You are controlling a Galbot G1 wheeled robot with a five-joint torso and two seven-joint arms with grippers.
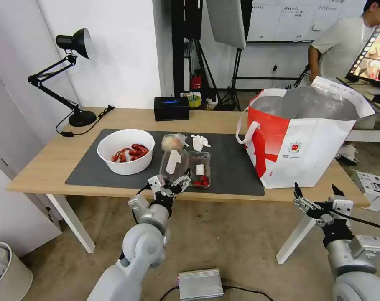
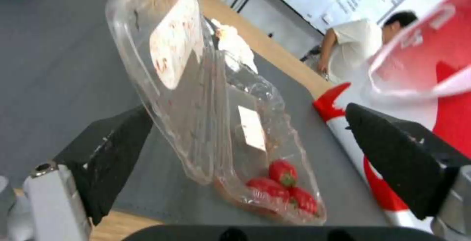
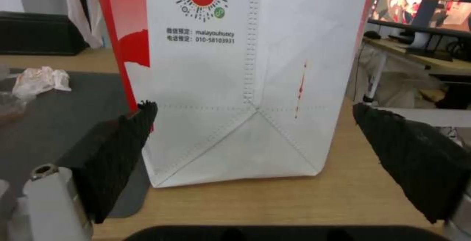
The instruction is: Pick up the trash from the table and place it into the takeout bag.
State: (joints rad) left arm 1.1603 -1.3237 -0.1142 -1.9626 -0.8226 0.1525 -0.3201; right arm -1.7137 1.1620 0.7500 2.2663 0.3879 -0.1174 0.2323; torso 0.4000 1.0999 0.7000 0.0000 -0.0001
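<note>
Clear clamshell [image 1: 189, 166] lies lengthwise just beyond the left tool [image 1: 169, 182], whose jaws gape empty, while the open right tool [image 1: 318, 193] idles by the takeout bag [image 1: 307, 146].

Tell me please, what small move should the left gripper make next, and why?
Probably ease the left gripper forward and close on the clear clamshell. Its fingers are open, with the clamshell's near edge between them but not yet pinched. The takeout bag stands open on the table, and the right gripper waits open before it.
</note>
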